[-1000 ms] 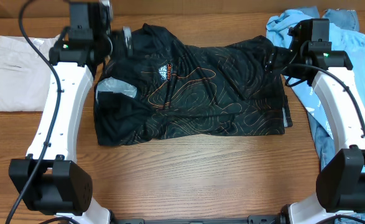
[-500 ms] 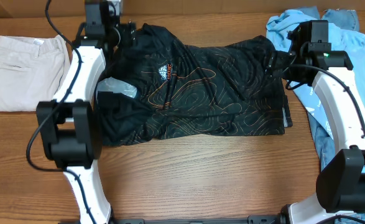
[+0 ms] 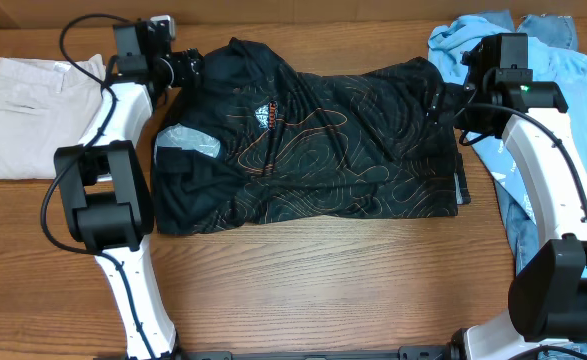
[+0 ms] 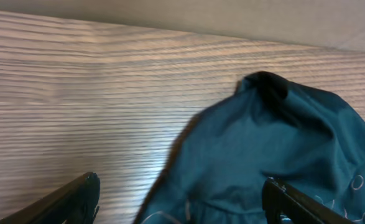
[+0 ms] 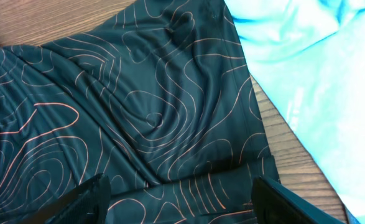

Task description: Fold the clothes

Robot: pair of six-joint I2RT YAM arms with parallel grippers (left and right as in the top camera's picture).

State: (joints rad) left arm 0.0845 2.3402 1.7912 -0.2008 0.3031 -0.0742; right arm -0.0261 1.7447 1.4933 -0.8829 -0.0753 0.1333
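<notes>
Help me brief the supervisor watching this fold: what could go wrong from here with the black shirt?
1. The left gripper hangs open over a bunched corner of the black shirt, half above bare table; closing there may pinch only a sliver, or miss.
2. The right gripper is open near the shirt edge beside the blue garment; it might snag both.
3. The shirt lies wrinkled, so a fold may come out crooked.
</notes>
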